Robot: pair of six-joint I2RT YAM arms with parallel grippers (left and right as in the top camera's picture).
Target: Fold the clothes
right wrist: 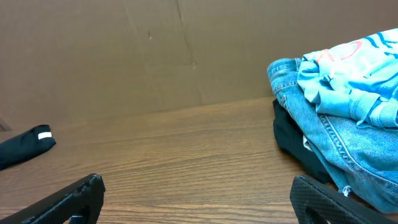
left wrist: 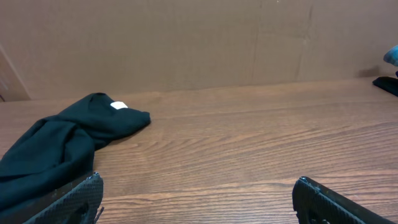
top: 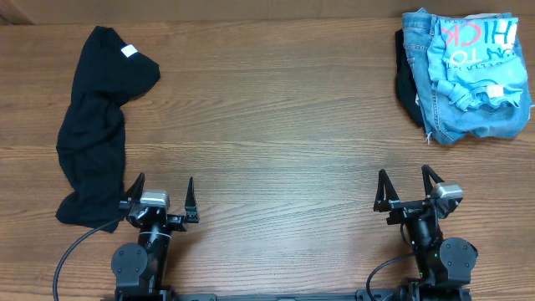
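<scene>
The black T-shirt (top: 96,125) lies crumpled in a long heap at the table's left side, its small white label (top: 129,51) near the far end. It also shows in the left wrist view (left wrist: 59,146) and its tip shows in the right wrist view (right wrist: 25,144). My left gripper (top: 159,194) is open and empty at the front edge, just right of the shirt's near end. My right gripper (top: 410,191) is open and empty at the front right, over bare wood.
A pile at the back right holds blue denim jeans (top: 443,117) with a light blue printed shirt (top: 481,54) on top and a dark garment (top: 408,92) under them. The pile also shows in the right wrist view (right wrist: 339,106). A cardboard wall (left wrist: 186,43) stands behind the table.
</scene>
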